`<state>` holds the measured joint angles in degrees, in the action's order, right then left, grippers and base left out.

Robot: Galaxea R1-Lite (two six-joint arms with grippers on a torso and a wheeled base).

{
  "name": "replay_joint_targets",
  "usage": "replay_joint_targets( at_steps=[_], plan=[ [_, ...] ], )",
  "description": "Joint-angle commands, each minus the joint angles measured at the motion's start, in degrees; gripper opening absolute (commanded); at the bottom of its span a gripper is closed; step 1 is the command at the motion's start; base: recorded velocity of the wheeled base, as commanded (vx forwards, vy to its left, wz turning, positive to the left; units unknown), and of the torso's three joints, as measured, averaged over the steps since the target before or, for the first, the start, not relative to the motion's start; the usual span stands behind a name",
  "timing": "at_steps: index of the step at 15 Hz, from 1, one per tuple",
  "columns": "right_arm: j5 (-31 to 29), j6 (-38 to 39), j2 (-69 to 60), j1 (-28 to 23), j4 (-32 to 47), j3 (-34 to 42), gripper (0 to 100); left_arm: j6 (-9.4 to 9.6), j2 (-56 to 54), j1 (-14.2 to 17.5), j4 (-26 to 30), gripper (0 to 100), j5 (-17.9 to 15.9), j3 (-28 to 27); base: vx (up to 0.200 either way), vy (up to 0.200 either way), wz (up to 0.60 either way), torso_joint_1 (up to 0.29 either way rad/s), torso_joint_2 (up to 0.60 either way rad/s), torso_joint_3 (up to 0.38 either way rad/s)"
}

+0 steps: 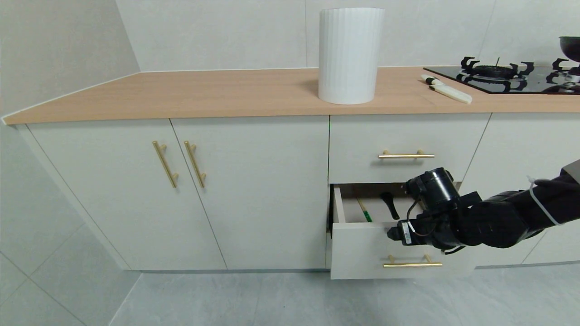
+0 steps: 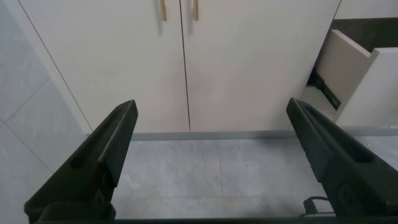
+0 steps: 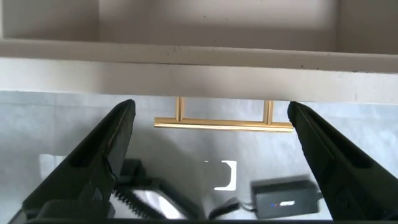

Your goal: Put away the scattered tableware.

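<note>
Right pincer (image 3: 211, 118) is held spread at the pulled-out drawer (image 1: 362, 246).
Left pincer (image 2: 211, 121) is likewise held spread, over the floor (image 2: 186, 168).

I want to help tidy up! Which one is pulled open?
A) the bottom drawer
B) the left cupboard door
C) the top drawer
A: the bottom drawer juts out from the cabinet front, while the top drawer and the cupboard doors sit shut.
</note>
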<state>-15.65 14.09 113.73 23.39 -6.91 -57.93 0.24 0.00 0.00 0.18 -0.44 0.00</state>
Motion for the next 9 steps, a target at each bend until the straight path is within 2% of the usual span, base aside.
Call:
replay_joint_targets(
  at_steps=[1, 4, 5, 9],
  plan=[
    [0.0, 0.0, 2.9, -0.5, 0.1, -2.5, 100, 0.02, 0.0, 0.0, 0.0, 100, 0.0, 0.0, 0.000, 0.000, 0.00, 0.000, 0.00, 0.000],
    [-0.1, 0.1, 4.2, -0.7, -2.9, -2.8, 100, 0.02, 0.0, 0.0, 0.0, 100, 0.0, 0.0, 0.000, 0.000, 0.00, 0.000, 0.00, 0.000],
    [-0.3, -0.2, 5.2, -1.7, -8.6, -2.5, 100, 0.02, 0.0, 0.0, 0.0, 100, 0.0, 0.0, 0.000, 0.000, 0.00, 0.000, 0.00, 0.000],
    [-0.1, -0.2, 6.4, -3.4, -14.9, -2.4, 100, 0.02, 0.0, 0.0, 0.0, 100, 0.0, 0.0, 0.000, 0.000, 0.00, 0.000, 0.00, 0.000]
  ],
)
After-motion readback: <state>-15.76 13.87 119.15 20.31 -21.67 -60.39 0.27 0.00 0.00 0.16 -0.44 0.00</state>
